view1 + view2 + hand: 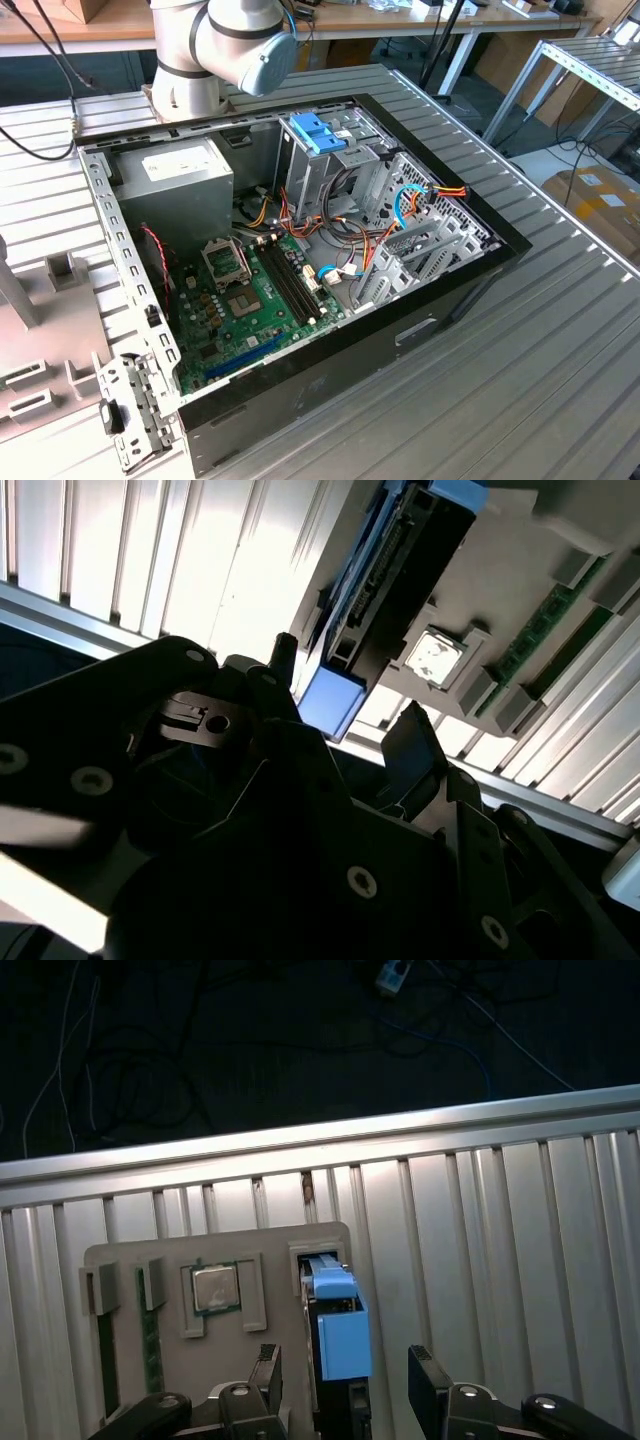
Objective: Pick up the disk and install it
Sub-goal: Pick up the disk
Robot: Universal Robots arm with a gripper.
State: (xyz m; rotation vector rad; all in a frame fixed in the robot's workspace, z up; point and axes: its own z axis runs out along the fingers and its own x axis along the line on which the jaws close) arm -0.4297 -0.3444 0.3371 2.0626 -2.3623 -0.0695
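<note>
Gripper (pixel 345 1385) open, astride the disk (pixel 338 1335).
I see a finger on either side, neither touching it; it stands on edge in the holder's (pixel 200 1250) corner slot, by the table (pixel 500 1210) edge.

We see a ribbed aluminium table (pixel 560 350) bearing an open black computer case (pixel 330 385) and a beige slotted holder plate (pixel 200 1360).

An open computer case (pixel 380 340) rests on a ribbed metal table (pixel 530 400).

the disk (pixel 338 1345) stands in a holder (pixel 200 1245) on the table (pixel 480 1240), between the fingers of the tool (pixel 344 1358).
</note>
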